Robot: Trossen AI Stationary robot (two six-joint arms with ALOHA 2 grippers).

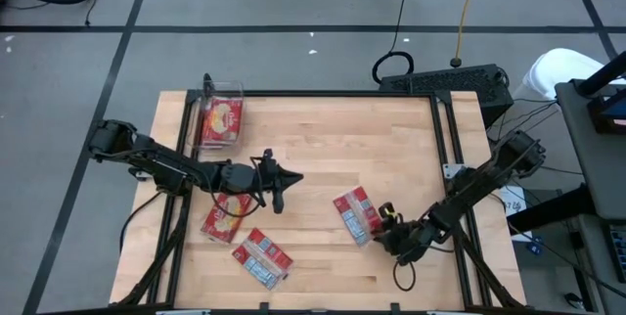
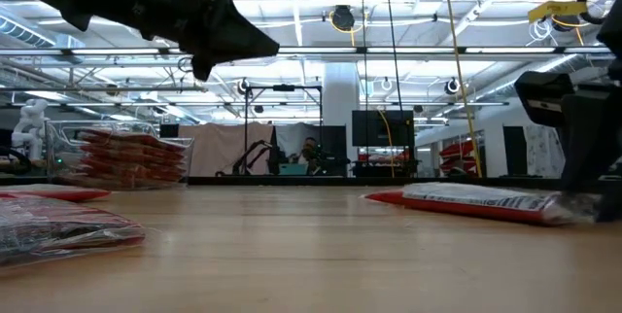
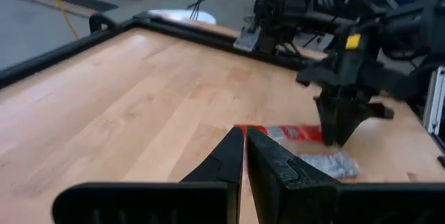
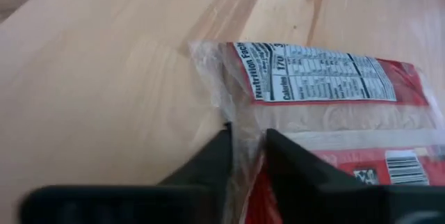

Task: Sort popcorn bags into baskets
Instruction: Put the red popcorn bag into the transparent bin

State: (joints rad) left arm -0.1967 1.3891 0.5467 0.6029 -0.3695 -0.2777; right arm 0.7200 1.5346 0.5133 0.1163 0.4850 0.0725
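From high up, the right gripper [image 1: 383, 232] is low at the side of a popcorn bag [image 1: 356, 213] lying label side up near the right half of the table [image 1: 391, 149]. The left gripper [image 1: 286, 180] hangs over bare wood in the middle. Two more red bags [image 1: 226, 215] [image 1: 262, 257] lie behind and below the left jaws. The clear basket [image 1: 220, 117] sits in the far left corner with red bags inside. There is a lot of open wood between the right jaws and the basket, but the left arm lies across that path.

From the low camera, the left gripper [image 2: 233, 36] is up in the air, well above the table. The bag by the right arm [image 2: 481, 200] lies flat. The basket [image 2: 121, 157] holds a stack of bags, so it looks partly full.

From the left wrist, the left fingers [image 3: 271, 158] are pressed close together with nothing between them. Far in front of them is the right gripper [image 3: 341, 123], pointing down at its bag [image 3: 285, 133].

From the right wrist, the right fingers [image 4: 288, 161] have a thin gap, and the clear crinkly edge of the bag [image 4: 313, 92] sits in that gap. They are still closing on it. I think this is the picking-up step. To do it well, hold the thin edge tight, lift slowly so it does not slip, and go high over the left arm and the basket wall.
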